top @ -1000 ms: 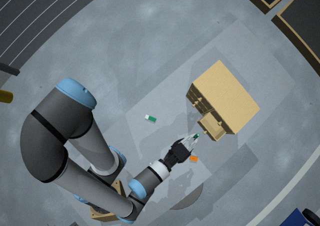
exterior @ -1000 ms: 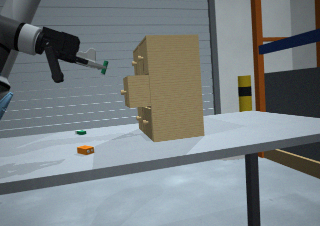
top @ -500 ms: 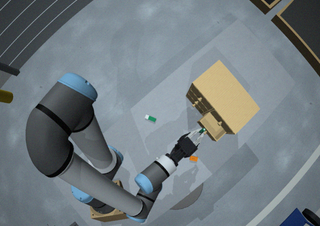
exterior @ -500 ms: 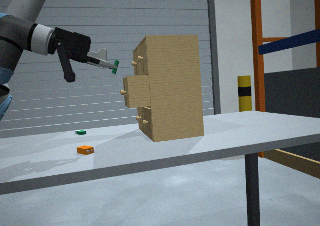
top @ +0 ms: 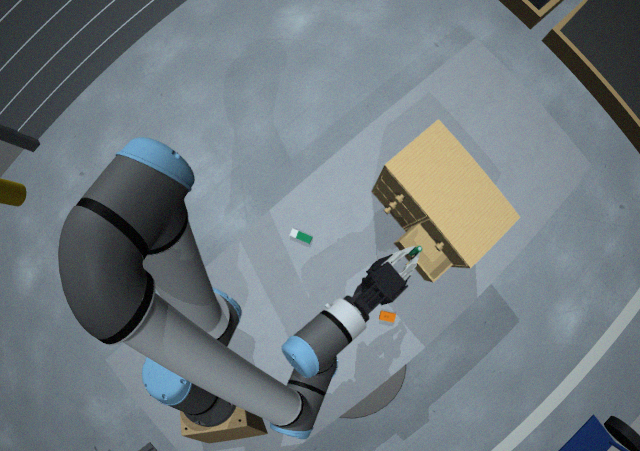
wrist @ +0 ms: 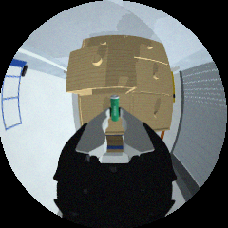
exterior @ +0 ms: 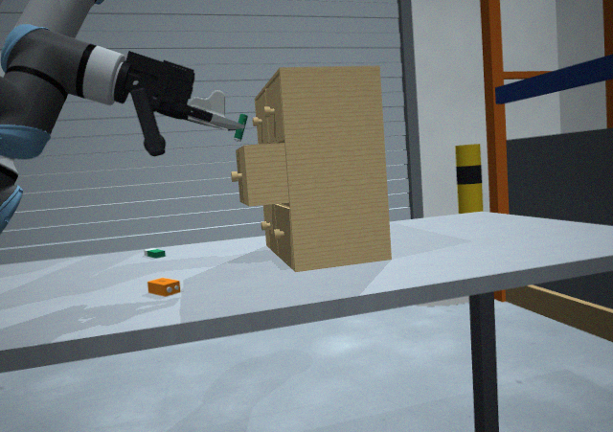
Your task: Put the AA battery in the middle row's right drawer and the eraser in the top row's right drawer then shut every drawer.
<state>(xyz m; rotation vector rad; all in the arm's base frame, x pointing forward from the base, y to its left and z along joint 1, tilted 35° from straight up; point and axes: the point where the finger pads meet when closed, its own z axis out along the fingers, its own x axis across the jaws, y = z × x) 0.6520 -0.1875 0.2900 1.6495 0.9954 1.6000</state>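
The gripper is shut on the green AA battery, which stands nearly upright between the fingertips. It is just above the front end of the open right middle drawer. The drawer is pulled well out of the upright chest. The right top drawer looks shut, as do the other drawers that show. The green and white eraser lies on the table, left of the gripper in the top view.
An orange block with two silver dots on one end lies on the table, on the arm's side of the chest. The knob of the right top drawer sticks out over the open drawer.
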